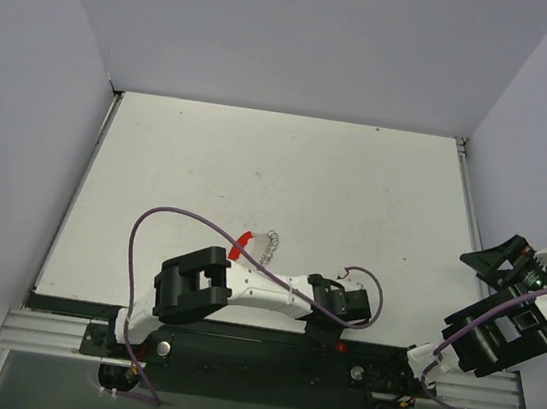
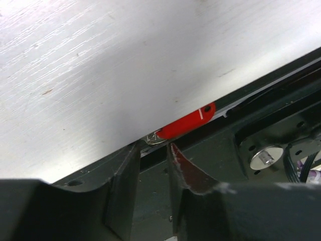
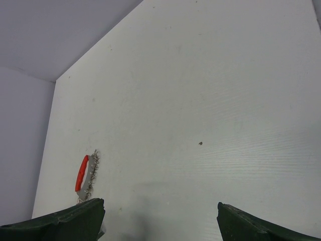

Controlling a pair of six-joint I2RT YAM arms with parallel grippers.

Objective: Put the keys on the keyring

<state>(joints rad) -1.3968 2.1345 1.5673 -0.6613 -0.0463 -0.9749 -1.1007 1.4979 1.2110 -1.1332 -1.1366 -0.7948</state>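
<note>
Because thin keys [image 3: 93,173] lie flat, they may be shoved aside; left gripper [image 2: 154,146] barely parted, right gripper [image 3: 158,203] wide, both empty

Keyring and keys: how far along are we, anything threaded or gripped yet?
Done: nothing I can confirm. The keys lie in a row beside the keyring on the table; whether any are threaded is too small to tell. In hand: nothing. The right claw is wide open and empty; the left claw, fingers narrowly apart, points at a red thing in the gap at the table's front edge without gripping it. Remaining: grasping and threading.
</note>
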